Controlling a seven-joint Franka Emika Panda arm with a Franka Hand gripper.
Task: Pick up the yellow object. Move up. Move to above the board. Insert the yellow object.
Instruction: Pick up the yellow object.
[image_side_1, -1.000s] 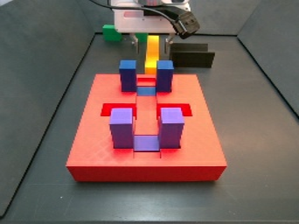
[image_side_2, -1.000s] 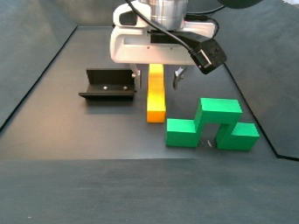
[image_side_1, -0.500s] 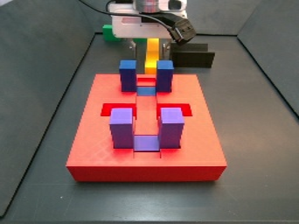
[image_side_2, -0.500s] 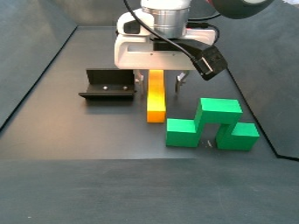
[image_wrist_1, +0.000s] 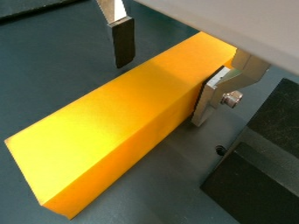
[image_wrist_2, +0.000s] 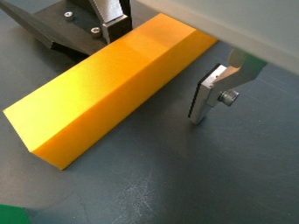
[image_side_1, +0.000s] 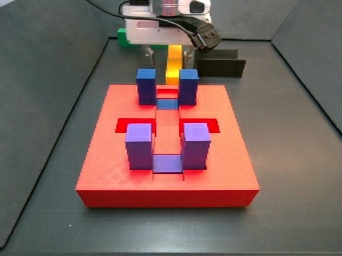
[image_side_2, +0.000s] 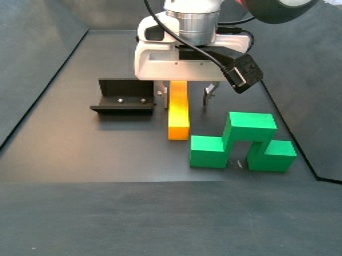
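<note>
One yellow object (image_side_2: 178, 110) lies flat mid-tabletop, beyond one red board (image_side_1: 167, 150) with two blue and two purple posts. One gripper (image_side_2: 181, 93) straddles it, fingers (image_wrist_1: 121, 39) apart. One fixture (image_side_2: 122, 98); green blocks (image_side_2: 243, 141) beside.

The gripper (image_side_2: 179, 93) has dropped lower over the last second, closing in on the yellow object (image_side_2: 178, 108). Its fingers (image_wrist_1: 121, 39) now straddle the bar's middle, still apart.
</note>
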